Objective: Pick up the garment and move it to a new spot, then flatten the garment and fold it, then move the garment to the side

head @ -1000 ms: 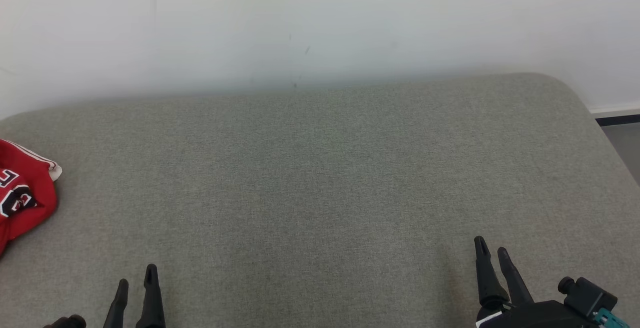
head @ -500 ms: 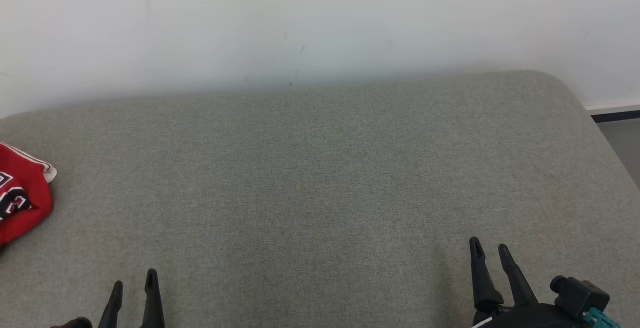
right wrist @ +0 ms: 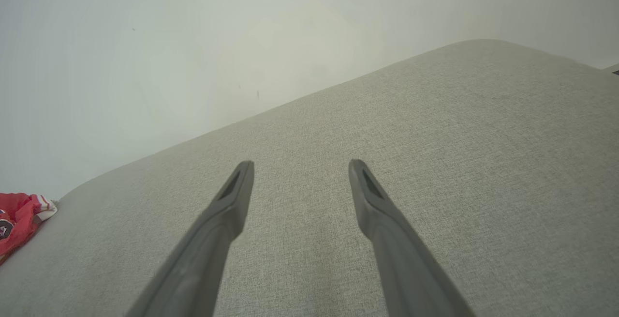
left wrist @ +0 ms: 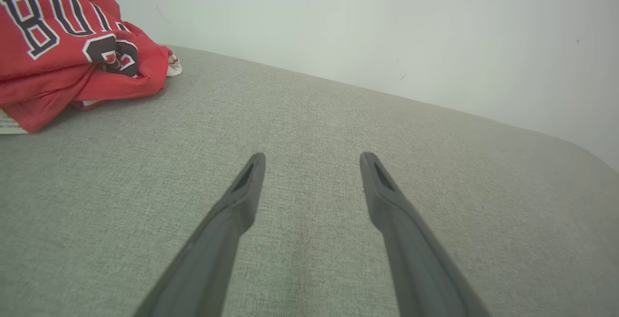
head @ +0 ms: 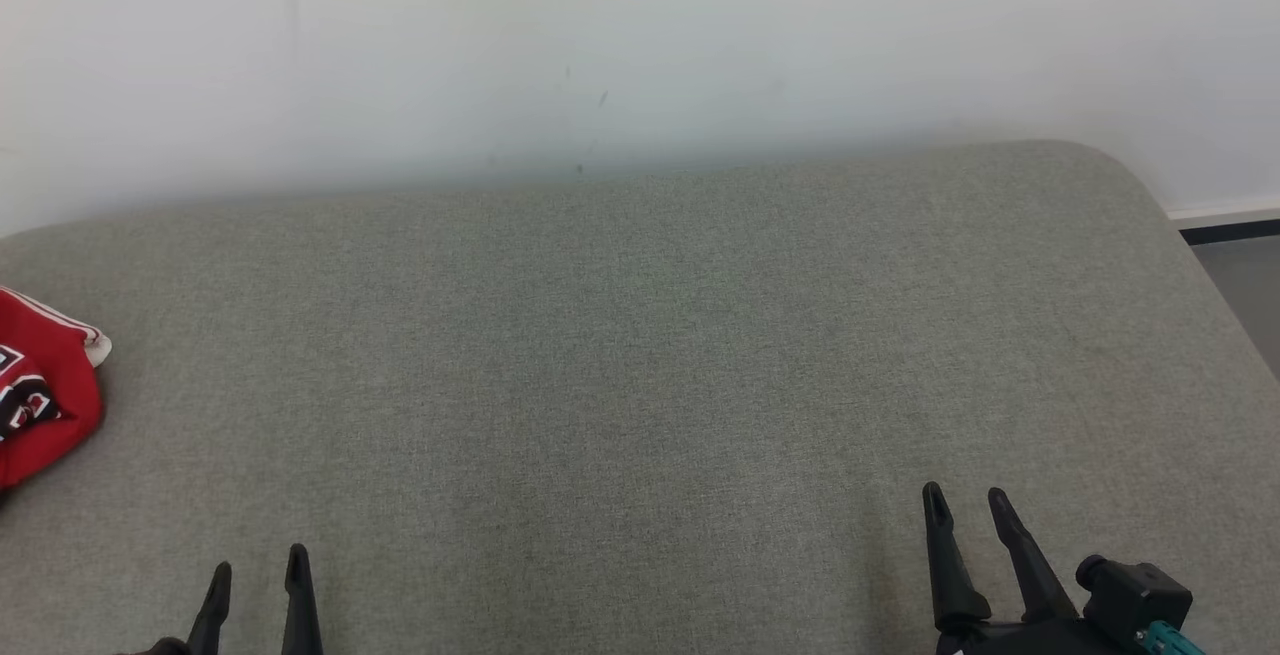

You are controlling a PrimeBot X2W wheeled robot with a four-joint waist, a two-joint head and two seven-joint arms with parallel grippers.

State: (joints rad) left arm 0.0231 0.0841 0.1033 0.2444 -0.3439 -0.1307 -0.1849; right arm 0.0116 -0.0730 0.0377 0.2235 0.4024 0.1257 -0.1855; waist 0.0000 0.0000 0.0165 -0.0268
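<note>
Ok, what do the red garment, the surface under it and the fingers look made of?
Garment: thin, soft fabric, probably polyester jersey; it slumps in loose folds, lettering black edged white. Surface: grey-green woven upholstery, matte; fine weave grain shows, corners rounded like padding. Fingers: dark, matte, smooth; moulded plastic or rubber, can't tell which.
</note>
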